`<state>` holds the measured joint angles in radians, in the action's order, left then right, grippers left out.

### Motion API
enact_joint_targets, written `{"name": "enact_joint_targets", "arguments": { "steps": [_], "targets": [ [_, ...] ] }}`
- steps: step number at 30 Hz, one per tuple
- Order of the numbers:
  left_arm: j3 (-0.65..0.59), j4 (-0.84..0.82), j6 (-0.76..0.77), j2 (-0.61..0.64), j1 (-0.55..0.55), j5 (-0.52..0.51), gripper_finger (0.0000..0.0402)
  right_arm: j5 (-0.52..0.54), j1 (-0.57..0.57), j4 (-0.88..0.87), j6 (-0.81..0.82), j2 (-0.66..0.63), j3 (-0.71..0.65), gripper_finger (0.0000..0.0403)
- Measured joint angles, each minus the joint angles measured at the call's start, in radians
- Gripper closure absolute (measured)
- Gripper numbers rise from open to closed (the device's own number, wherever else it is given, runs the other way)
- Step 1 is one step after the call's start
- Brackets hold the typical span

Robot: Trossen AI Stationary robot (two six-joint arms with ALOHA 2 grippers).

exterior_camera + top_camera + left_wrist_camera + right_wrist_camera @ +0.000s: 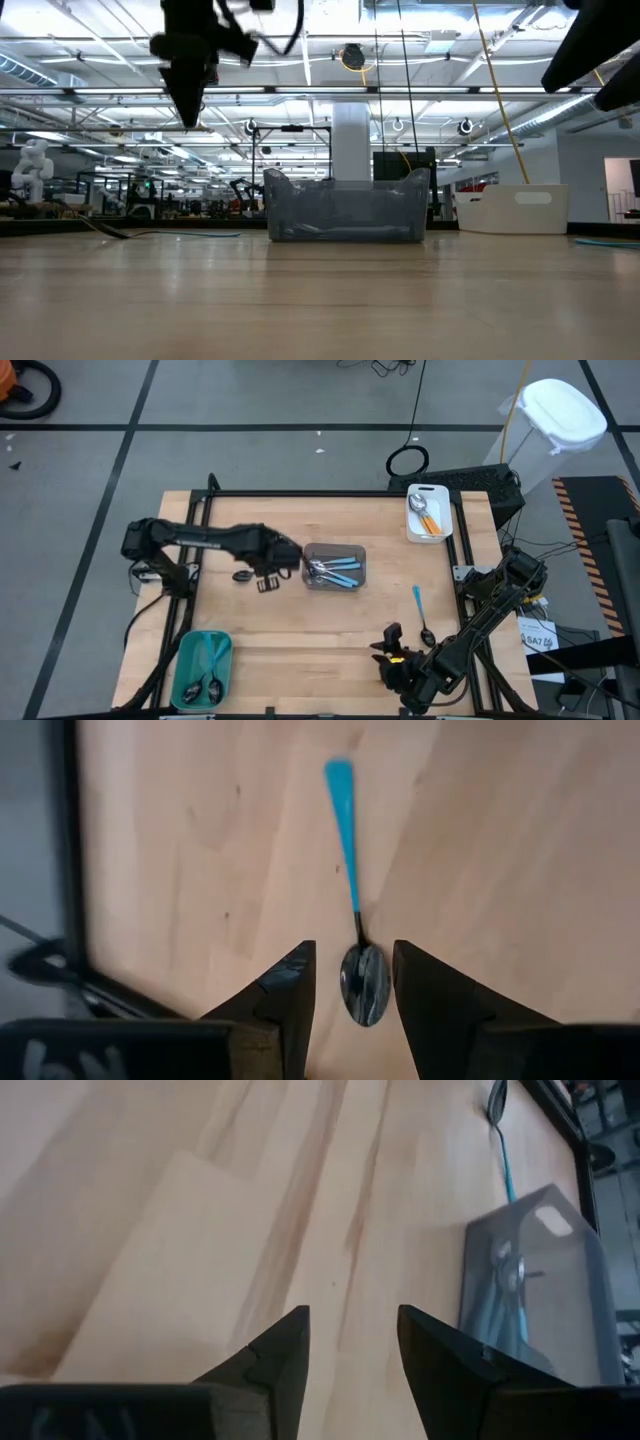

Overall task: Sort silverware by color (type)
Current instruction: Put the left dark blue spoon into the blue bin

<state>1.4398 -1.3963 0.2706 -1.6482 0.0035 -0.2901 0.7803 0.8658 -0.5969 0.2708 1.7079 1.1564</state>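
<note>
End effector [352, 960] gapes well above bowl of blue-handled spoon [345, 830]; bowl colour unclear.

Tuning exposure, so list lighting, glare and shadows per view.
High view: even light, faint shadows. Low view: bright ceiling lights, arms in silhouette, grey bin backlit. Left wrist view: spoon bowl glints. Right wrist view: no glare on the table.

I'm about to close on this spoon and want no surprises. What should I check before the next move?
1. Left gripper open: ok.
2. Blue-handled spoon, dark bowl between the fingers: not yet.
3. Spoon lying alone on the table, nothing in the grasp: ok.
4. Fingers low enough to pinch the bowl: no.
5. Right gripper open, empty, clear of the grey bin: ok.
</note>
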Motion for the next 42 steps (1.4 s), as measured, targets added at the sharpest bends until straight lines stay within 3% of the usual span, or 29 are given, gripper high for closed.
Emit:
{"name": "enact_joint_targets", "arguments": {
  "steps": [5,11,26,42],
  "targets": [
    [-0.151,0.150,-0.049,-0.002,0.123,0.071,0.0266,-0.042,0.006,-0.096,0.101,-0.005,0.000,0.0257],
    [-0.279,0.245,0.056,-0.001,0.188,0.076,0.0266,-0.082,0.019,-0.177,0.229,-0.006,0.000,0.0257],
    [-0.509,0.465,0.163,-0.001,0.143,0.081,0.0266,-0.073,0.031,-0.180,0.230,-0.006,0.000,0.0257],
    [-0.592,0.592,0.155,0.003,0.126,0.082,0.0265,-0.021,0.031,-0.171,0.213,-0.007,0.000,0.0257]
  ]
}}
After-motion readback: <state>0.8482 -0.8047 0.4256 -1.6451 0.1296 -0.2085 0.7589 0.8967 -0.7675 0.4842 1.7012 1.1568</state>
